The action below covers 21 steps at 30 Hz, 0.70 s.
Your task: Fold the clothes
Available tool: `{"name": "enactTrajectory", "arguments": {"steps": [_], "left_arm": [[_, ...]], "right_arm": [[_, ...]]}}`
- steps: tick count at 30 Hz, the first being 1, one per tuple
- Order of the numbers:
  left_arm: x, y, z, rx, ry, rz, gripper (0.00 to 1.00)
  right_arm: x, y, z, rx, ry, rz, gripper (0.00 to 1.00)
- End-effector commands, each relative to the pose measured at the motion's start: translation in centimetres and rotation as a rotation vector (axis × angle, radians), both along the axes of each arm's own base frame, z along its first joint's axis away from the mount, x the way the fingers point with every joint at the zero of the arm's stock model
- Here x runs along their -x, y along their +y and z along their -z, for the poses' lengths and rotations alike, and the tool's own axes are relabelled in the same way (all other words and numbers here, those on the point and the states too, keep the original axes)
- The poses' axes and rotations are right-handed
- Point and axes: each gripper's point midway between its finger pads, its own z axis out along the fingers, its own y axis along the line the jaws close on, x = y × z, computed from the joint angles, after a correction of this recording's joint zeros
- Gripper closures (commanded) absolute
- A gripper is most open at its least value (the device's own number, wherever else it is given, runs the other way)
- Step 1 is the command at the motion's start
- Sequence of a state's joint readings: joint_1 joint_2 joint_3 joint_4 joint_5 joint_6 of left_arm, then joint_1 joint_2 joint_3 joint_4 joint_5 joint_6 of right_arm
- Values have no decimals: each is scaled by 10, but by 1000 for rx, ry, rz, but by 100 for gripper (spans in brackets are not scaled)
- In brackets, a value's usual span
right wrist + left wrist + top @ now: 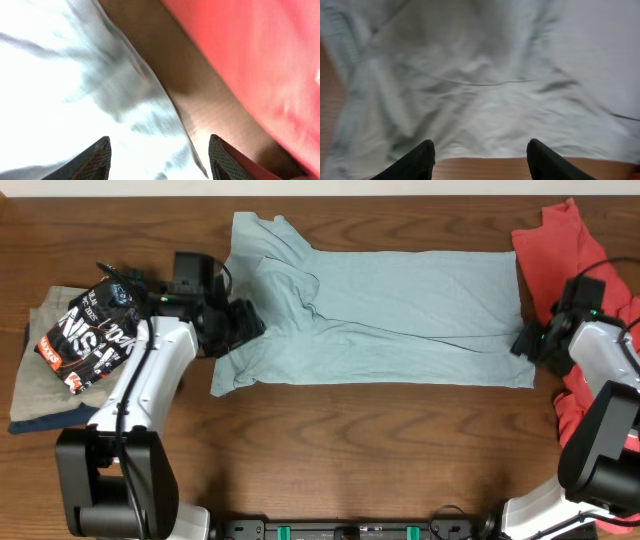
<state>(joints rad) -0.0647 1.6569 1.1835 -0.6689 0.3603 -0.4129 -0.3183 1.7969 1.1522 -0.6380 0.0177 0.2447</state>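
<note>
The pale blue-grey T-shirt (390, 315) lies folded lengthwise across the back of the table, its collar end at the left. My left gripper (248, 323) is open at the shirt's left part, just over its edge; in the left wrist view (480, 152) the fingers are apart above the cloth (485, 85) and bare wood. My right gripper (523, 342) is open at the shirt's right hem; in the right wrist view (159, 150) its fingers straddle the hem edge (125, 95), empty.
A red T-shirt (565, 255) lies at the right edge, also in the right wrist view (260, 55). A black printed shirt (90, 335) sits on a stack of folded clothes (45, 395) at the left. Bare wooden table (350, 450) lies in front.
</note>
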Motion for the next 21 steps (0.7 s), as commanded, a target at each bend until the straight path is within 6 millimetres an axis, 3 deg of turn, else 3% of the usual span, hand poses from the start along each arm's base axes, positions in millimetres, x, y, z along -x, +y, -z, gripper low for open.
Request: {"name": "enactTrajectory", "arguments": {"steps": [1, 9, 17, 21], "left_arm": [[9, 25, 28, -147, 39, -20, 39], [31, 31, 75, -181, 141, -20, 39], [35, 31, 86, -184, 175, -17, 39], [35, 31, 87, -184, 177, -16, 39]], "right_arm": [[-17, 5, -17, -15, -74, -35, 40], [-24, 4, -1, -23, -75, -38, 47], [-24, 11, 21, -62, -36, -48, 59], [-23, 11, 29, -67, -21, -47, 71]]}}
